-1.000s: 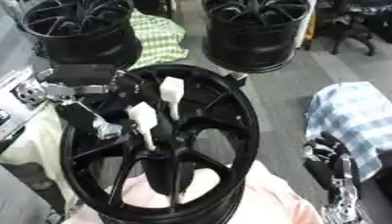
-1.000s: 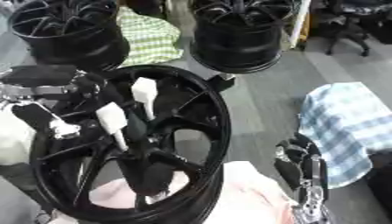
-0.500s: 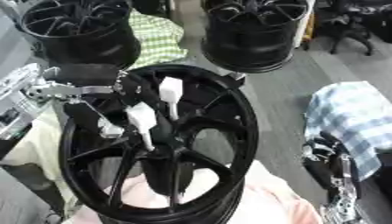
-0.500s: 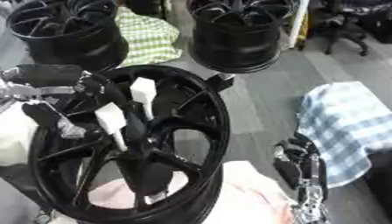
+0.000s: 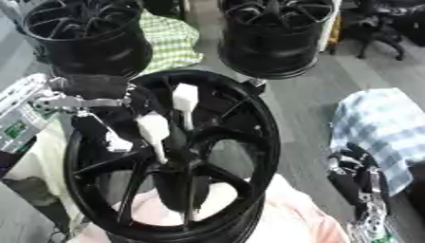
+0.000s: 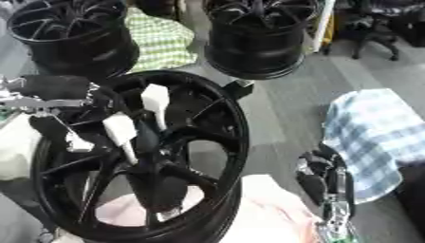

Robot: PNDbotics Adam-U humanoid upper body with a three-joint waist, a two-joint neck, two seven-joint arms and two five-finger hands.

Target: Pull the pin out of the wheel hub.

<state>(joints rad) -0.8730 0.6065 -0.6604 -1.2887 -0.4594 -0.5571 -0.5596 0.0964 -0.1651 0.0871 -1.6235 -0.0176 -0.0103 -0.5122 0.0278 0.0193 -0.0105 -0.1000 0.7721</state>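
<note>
A black spoked wheel hub [image 5: 264, 137] lies tilted on a pink cloth [image 5: 291, 216] in the middle. Two white pins stand among its spokes: an upper one [image 5: 184, 98] just behind the centre and a lower one [image 5: 153, 131] near the centre. My left hand [image 5: 93, 89] reaches in from the left over the hub's left rim. Its fingers [image 5: 106, 135] stretch down onto a spoke just left of the lower pin and are not closed round it. My right hand [image 5: 355, 179] rests at the lower right with its fingers relaxed, holding nothing.
Two more black wheels stand behind, one at the far left [image 5: 87, 40] and one at the far middle [image 5: 274, 40], with a green checked cloth [image 5: 170, 42] between them. A blue checked cloth [image 5: 378, 126] lies at the right. An office chair [image 5: 382, 23] stands at the back right.
</note>
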